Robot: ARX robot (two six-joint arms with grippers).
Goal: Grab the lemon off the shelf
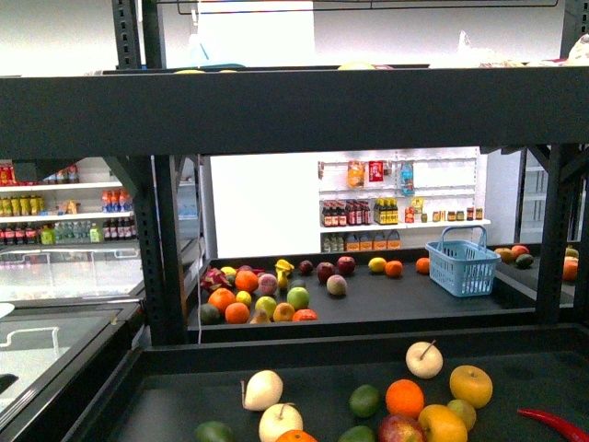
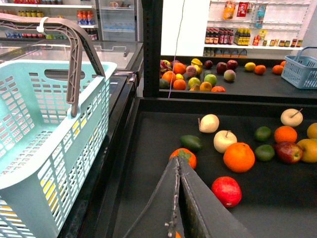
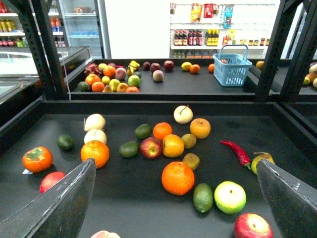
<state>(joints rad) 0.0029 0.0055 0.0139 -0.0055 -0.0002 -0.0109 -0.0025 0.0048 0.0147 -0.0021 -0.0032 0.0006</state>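
The shelf is a black deck (image 3: 124, 203) with a low rim, strewn with fruit. The lemon looks to be the yellow oval fruit (image 3: 173, 145) beside a red apple (image 3: 150, 147), in the middle of the pile. It also shows low in the front view (image 1: 443, 424) and at the edge of the left wrist view (image 2: 309, 149). My right gripper (image 3: 176, 162) hangs open above the deck, short of the lemon, with an orange (image 3: 178, 177) between its fingers' span. My left gripper (image 2: 177, 159) is shut and empty, over a persimmon (image 2: 184, 156). Neither arm shows in the front view.
A teal basket (image 2: 49, 124) hangs close by the left gripper, outside the shelf rim. Dark uprights (image 3: 47, 49) and an upper deck (image 1: 294, 115) frame the shelf. A farther deck holds more fruit and a blue basket (image 1: 463, 262). A red chili (image 3: 237, 151) lies right of the pile.
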